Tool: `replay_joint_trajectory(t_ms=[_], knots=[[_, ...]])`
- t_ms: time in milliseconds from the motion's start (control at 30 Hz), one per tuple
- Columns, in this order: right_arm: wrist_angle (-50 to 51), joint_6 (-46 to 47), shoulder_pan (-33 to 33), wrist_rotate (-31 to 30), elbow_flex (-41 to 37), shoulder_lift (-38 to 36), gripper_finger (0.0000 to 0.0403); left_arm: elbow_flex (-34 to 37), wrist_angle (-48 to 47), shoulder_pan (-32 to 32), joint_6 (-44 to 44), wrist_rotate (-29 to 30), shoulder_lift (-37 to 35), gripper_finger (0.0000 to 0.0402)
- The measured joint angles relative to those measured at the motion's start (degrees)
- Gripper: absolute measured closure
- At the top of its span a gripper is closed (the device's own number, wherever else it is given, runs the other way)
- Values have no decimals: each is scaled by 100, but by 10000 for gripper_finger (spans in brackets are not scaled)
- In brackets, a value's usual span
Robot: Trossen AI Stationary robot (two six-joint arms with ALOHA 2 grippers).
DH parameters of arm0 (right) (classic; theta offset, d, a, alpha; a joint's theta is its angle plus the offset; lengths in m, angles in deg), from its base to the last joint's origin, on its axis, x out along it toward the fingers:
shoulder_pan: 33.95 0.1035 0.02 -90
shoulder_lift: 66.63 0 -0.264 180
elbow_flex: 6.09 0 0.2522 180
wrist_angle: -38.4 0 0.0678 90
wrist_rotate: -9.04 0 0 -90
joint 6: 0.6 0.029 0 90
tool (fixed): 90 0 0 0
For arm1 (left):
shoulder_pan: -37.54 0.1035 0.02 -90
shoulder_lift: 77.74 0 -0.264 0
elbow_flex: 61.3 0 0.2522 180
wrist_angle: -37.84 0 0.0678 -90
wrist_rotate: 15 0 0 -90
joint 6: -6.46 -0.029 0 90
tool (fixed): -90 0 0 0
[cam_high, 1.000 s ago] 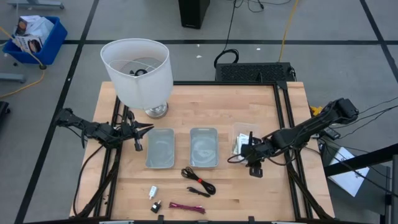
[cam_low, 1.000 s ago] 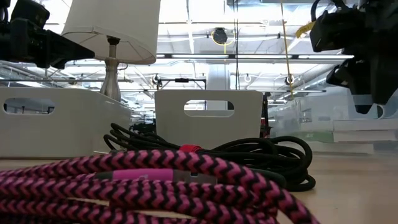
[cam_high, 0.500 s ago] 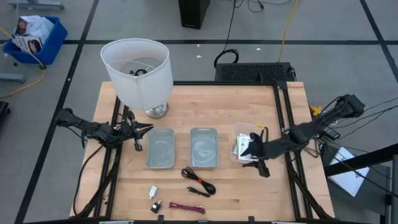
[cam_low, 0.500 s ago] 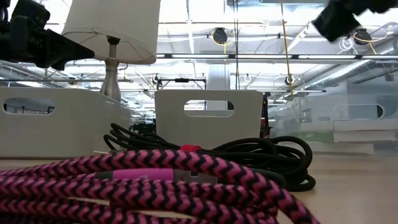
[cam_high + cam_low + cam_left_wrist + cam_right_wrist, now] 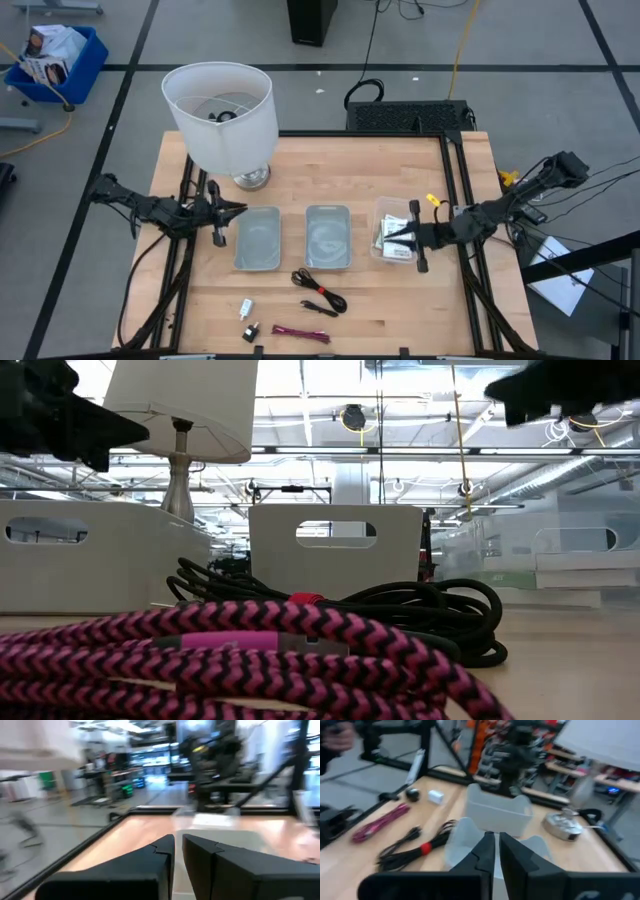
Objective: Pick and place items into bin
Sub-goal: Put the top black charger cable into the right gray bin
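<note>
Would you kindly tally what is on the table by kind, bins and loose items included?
Grey bins: 2
Clear bin with packets: 1
Cables: 3, two black cables and magenta cable
White plug: 1
Black piece: 1
Lamp: 1
Total: 9

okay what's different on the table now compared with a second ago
The right gripper rose and tilted up over the clear bin's packets, jaws nearly shut. The left gripper barely moved. The cables, plug and both gray trays stayed put.
</note>
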Motion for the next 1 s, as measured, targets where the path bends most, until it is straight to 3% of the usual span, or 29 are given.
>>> replay_joint_trajectory(t_ms=[167, 333, 567, 767, 1000], knots=[[-1431, -482, -265, 211, -936, -316, 398, 0, 644, -129, -20, -252, 749, 395], [-1633, -639, -533, 45, -1360, -781, 399, -360, 1357, -352, -80, -166, 2042, 397], [-923, -688, -943, -135, -1364, -1402, 402, -1653, 1357, -740, -366, -48, 4335, 398], [-972, -468, -1087, -134, -1364, -1447, 402, -2782, 1307, -1244, -334, -46, 6386, 398], [-870, -365, -1159, -135, -1364, -1448, 401, -4272, 1027, -1516, 43, 230, 8129, 396]])
